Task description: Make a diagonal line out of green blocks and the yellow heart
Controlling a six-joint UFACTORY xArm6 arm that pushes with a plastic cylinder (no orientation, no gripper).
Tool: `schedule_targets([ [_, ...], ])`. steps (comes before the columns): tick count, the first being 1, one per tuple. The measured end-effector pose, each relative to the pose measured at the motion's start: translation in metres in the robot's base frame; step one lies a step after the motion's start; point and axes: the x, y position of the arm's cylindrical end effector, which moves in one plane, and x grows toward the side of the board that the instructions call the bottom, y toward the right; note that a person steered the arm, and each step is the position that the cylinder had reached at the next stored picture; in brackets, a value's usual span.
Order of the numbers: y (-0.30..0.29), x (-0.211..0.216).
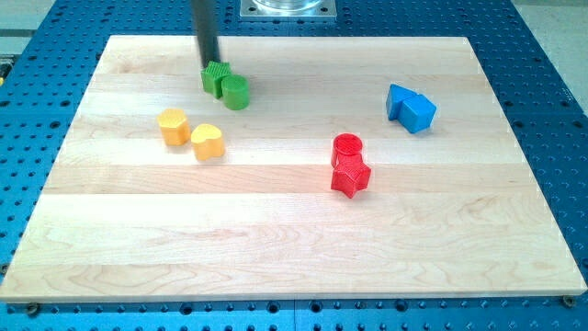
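Two green blocks touch each other near the view's top left: a green star-like block (pixel 215 79) and a green cylinder (pixel 237 92) to its lower right. The yellow heart (pixel 209 142) lies below them, touching a yellow block (pixel 173 126) of rounded, unclear shape on its upper left. My tip (pixel 209 66) stands at the top-left edge of the green star-like block, touching or nearly touching it. The rod rises from there out of the view's top.
A red cylinder (pixel 348 147) and a red star-like block (pixel 350 175) touch each other right of centre. Two blue blocks (pixel 411 108) touch each other at the view's right. The wooden board (pixel 294 257) lies on a blue perforated table (pixel 542 55).
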Motion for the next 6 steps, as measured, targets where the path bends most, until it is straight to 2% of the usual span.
schedule_targets([
  [1,0.027,0.045],
  [2,0.096,0.012],
  [3,0.095,0.036],
  [4,0.151,0.057],
  [5,0.164,0.024],
  [6,0.198,0.031],
])
